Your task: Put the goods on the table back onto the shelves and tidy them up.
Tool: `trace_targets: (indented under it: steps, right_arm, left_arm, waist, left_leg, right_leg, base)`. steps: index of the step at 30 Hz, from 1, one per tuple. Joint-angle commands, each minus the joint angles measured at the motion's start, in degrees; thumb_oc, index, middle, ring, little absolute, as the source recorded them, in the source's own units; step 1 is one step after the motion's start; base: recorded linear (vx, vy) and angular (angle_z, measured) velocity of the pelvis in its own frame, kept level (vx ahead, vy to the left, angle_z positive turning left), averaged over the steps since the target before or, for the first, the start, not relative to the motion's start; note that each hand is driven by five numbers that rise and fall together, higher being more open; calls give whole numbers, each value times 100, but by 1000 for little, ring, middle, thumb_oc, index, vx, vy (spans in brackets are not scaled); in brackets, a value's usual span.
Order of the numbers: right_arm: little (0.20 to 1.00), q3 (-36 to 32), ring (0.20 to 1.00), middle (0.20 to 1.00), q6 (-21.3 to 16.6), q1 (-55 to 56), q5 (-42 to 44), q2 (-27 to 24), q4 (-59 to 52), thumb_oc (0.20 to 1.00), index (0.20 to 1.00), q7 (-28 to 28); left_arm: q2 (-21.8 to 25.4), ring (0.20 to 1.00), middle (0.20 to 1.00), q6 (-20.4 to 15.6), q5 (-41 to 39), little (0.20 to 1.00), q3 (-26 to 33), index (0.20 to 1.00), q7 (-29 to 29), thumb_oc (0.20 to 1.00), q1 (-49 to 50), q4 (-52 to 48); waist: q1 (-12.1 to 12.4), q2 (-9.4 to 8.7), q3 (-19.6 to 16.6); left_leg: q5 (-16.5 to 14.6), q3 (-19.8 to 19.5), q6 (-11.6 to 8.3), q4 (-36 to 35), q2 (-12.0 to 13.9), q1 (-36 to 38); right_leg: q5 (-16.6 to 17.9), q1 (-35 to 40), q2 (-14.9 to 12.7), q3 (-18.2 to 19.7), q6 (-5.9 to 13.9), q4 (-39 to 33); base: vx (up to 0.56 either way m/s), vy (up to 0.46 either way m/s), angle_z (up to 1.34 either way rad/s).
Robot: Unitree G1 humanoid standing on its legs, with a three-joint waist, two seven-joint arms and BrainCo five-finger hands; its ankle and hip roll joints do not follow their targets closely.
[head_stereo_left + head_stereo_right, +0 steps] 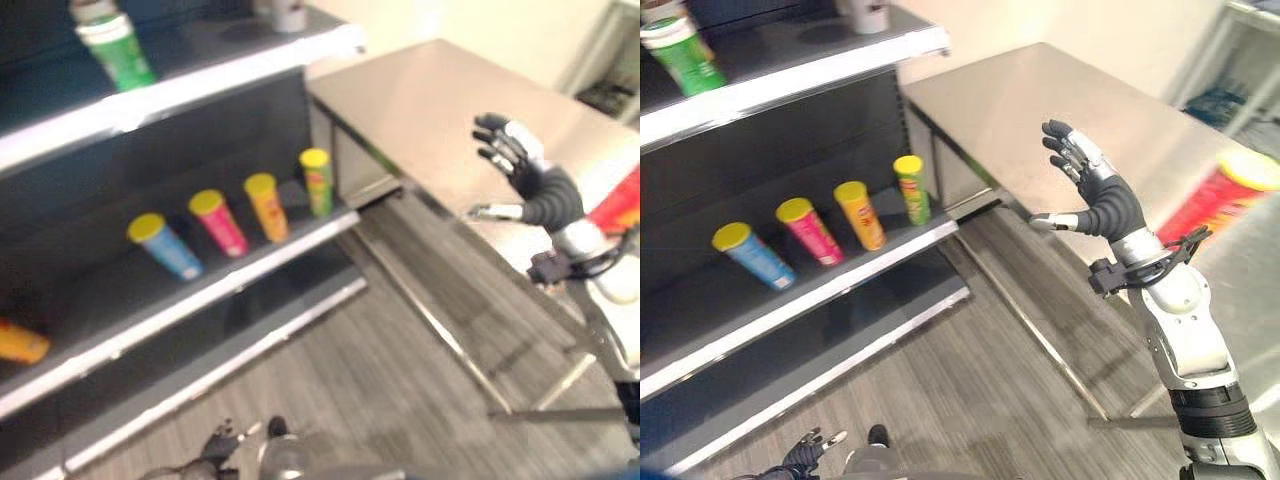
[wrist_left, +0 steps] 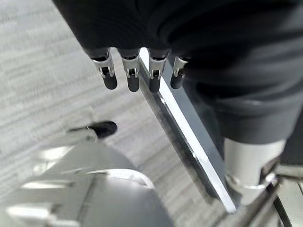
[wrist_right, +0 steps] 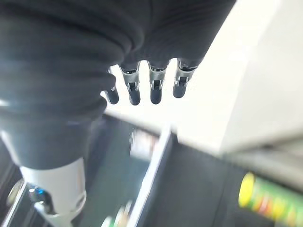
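Your right hand (image 1: 1092, 190) hung open and empty above the table (image 1: 1020, 110), fingers spread and straight, thumb out to the side, palm turned toward the shelves; it held nothing. Your left hand (image 1: 805, 455) sat low near the floor, well apart from the table, its fingers hanging straight and loose in its own wrist view, also empty.

The one thing left on the table was the red can (image 1: 1215, 200) with a yellow lid; it stood upright, to the right of your right hand and farther from the shelves, its long axis running straight up from the tabletop with the lid on top. Your right hand was plainly the nearer one; I judged the reach had to go away from the shelves, with the fingers coming across the can's body, not its ends.

Off the table's left end, the middle shelf (image 1: 840, 285) already carried four cans leaning in a row: blue (image 1: 752, 254), pink (image 1: 812, 232), orange (image 1: 860, 214), green (image 1: 911, 187); a green bottle (image 1: 682, 52) stood on the shelf above.
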Motion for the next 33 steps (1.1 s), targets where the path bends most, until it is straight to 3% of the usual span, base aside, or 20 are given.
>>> trace_targets:
  steps: [1, 3, 5, 6, 7, 8, 9, 11, 12, 13, 14, 18, 20, 24, 25, 27, 28, 30, 33]
  right_arm:
    - [1000, -476, 1000, 1000, -634, -470, -608, 7, -214, 1000, 1000, -845]
    - [1000, -820, 1000, 1000, -734, -349, -452, 65, -336, 1000, 1000, -1141]
    - [1000, -922, 1000, 1000, -808, -337, -274, 147, -422, 1000, 1000, -1184]
    - [1000, -922, 1000, 1000, -807, -337, -274, 147, -422, 1000, 1000, -1184]
    - [1000, -1084, 1000, 1000, -840, -254, -251, 163, -525, 1000, 1000, -1211]
    - [1000, -1092, 1000, 1000, -838, -249, -251, 162, -531, 1000, 1000, -1212]
    - [1000, -1117, 1000, 1000, -899, -274, -216, 141, -618, 1000, 1000, -1233]
    - [1000, -1050, 1000, 1000, -911, -403, -240, 97, -652, 1000, 1000, -1288]
    - [1000, -1049, 1000, 1000, -912, -409, -240, 95, -650, 1000, 1000, -1289]
    - [1000, -1026, 1000, 1000, -935, -546, -237, 91, -677, 1000, 1000, -1333]
    - [1000, -1019, 1000, 1000, -955, -575, -253, 74, -691, 1000, 1000, -1353]
    - [1000, -1242, 1000, 1000, -957, -528, -600, 32, -824, 1000, 1000, -1507]
    - [1000, -1658, 1000, 1000, -1042, -427, -898, 130, -816, 1000, 1000, -1975]
    - [1000, -2045, 1000, 1000, -1022, -267, -1111, 195, -812, 1000, 1000, -2299]
    - [1000, -2262, 1000, 1000, -1032, -199, -1204, 267, -859, 1000, 1000, -2458]
    - [1000, -2573, 1000, 1000, -997, -73, -1315, 233, -935, 1000, 1000, -2601]
    - [1000, -2580, 1000, 1000, -994, -74, -1317, 233, -939, 1000, 1000, -2603]
    - [1000, -2823, 1000, 1000, -1009, 79, -1288, 87, -913, 1000, 1000, -2659]
    - [1000, -3117, 1000, 1000, -1025, 357, -1223, -64, -783, 1000, 1000, -2679]
  left_arm:
    - [189, 1000, 1000, -113, -166, 1000, 64, 1000, 228, 1000, -359, 49]
    - [78, 1000, 1000, -81, -229, 1000, 48, 1000, 289, 1000, -383, 94]
    - [-23, 1000, 1000, -74, -205, 1000, -19, 1000, 285, 1000, -407, 154]
    - [-23, 1000, 1000, -74, -205, 1000, -20, 1000, 285, 1000, -407, 154]
    - [-97, 1000, 1000, -68, -153, 1000, -76, 1000, 251, 1000, -389, 203]
    - [-97, 1000, 1000, -68, -153, 1000, -81, 1000, 251, 1000, -395, 204]
    - [-142, 1000, 1000, -48, -109, 1000, -139, 1000, 196, 1000, -353, 223]
    - [-167, 1000, 1000, -38, -78, 1000, -167, 1000, 155, 1000, -336, 244]
    - [-169, 1000, 1000, -39, -78, 1000, -165, 1000, 155, 1000, -341, 244]
    - [-203, 1000, 1000, -22, 8, 1000, -228, 1000, 122, 1000, -308, 300]
    - [-231, 1000, 1000, -24, 17, 1000, -266, 1000, 113, 1000, -297, 330]
    - [-272, 1000, 1000, -9, 35, 1000, -293, 1000, 106, 1000, -270, 310]
    - [-242, 1000, 1000, -23, 24, 1000, -303, 1000, 201, 1000, -330, 216]
    - [-245, 1000, 1000, -33, -26, 1000, -269, 1000, 286, 1000, -353, 165]
    - [-233, 1000, 1000, -20, -12, 1000, -261, 1000, 305, 1000, -388, 184]
    - [-180, 1000, 1000, -4, -28, 1000, -223, 1000, 348, 1000, -393, 112]
    - [-180, 1000, 1000, -1, -28, 1000, -225, 1000, 349, 1000, -398, 108]
    - [-85, 1000, 1000, -9, -10, 1000, -253, 1000, 352, 1000, -400, 17]
    - [-13, 1000, 1000, -20, 43, 1000, -236, 1000, 346, 1000, -431, 28]
  waist:
    - [155, 151, -90]
    - [-18, 291, 53]
    - [-52, 373, 234]
    - [-55, 374, 235]
    - [-74, 381, 293]
    - [-84, 385, 282]
    - [-72, 349, 339]
    - [-57, 303, 320]
    - [-64, 304, 307]
    - [-37, 298, 296]
    - [-40, 324, 261]
    - [-113, 419, 116]
    - [-229, 400, -75]
    - [-293, 428, -148]
    - [-359, 478, -130]
    - [-498, 494, -8]
    - [-485, 493, -5]
    - [-649, 567, 155]
    - [-675, 584, 146]
  left_leg:
    - [98, 116, -70, -1385, 28, 178]
    - [384, -44, -211, -1440, 383, 127]
    - [513, -494, -245, -1432, 373, 24]
    - [513, -498, -245, -1432, 372, 23]
    - [397, -774, -197, -1375, 131, -22]
    - [420, -790, -184, -1383, 124, -49]
    - [145, -888, -63, -1068, -258, -110]
    - [-196, -995, 64, -804, -620, -159]
    - [-188, -1000, 77, -790, -627, -194]
    - [-473, -1081, 182, -641, -948, -169]
    - [-556, -1095, 271, -673, -1117, -127]
    - [-573, -1193, 371, -1114, -1328, 219]
    - [-554, -1214, 368, -1288, -1398, 341]
    - [-654, -1175, 472, -1407, -1470, 553]
    - [-738, -1152, 560, -1437, -1514, 674]
    - [-901, -1137, 732, -1441, -1612, 901]
    - [-872, -1126, 748, -1441, -1622, 882]
    - [-865, -1204, 862, -1441, -1585, 974]
    - [-886, -1214, 854, -1441, -1550, 971]
  right_leg:
    - [-20, 323, 294, -183, -86, -427]
    - [-352, 291, 878, -22, -364, -470]
    - [-449, 322, 1066, -4, -503, -470]
    - [-450, 323, 1067, -7, -503, -470]
    - [-432, 331, 1079, -67, -554, -470]
    - [-417, 313, 1078, -84, -551, -470]
    - [-365, 309, 1055, -110, -589, -470]
    - [-300, 223, 1053, -68, -614, -470]
    - [-284, 198, 1047, -73, -609, -470]
    - [-254, 179, 1061, -57, -626, -470]
    - [-214, 147, 1075, -81, -628, -470]
    - [-248, 114, 1149, -30, -630, -421]
    - [-251, 146, 1070, -50, -569, -418]
    - [-308, 164, 880, -45, -473, -117]
    - [-339, 8, 720, 0, -404, 424]
    - [-15, -383, 361, 219, -220, 1544]
    - [5, -419, 347, 236, -216, 1567]
    - [294, -866, 264, 549, -210, 2505]
    - [216, -998, 194, 717, -262, 2698]
  base:
    - [-64, -315, -38]
    - [-140, -479, 1]
    - [-127, -274, 6]
    - [-95, -204, 4]
    - [-60, -129, 0]
    - [-121, -234, 3]
    - [-97, -126, 23]
    - [-70, -102, 19]
    - [-24, -41, -5]
    - [0, 0, 0]
    - [0, 0, 0]
    - [58, 69, -12]
    - [177, 161, -5]
    - [149, 173, -11]
    - [138, 231, -6]
    - [133, 241, -11]
    - [34, 134, -27]
    - [39, 113, -45]
    - [50, 10, 0]
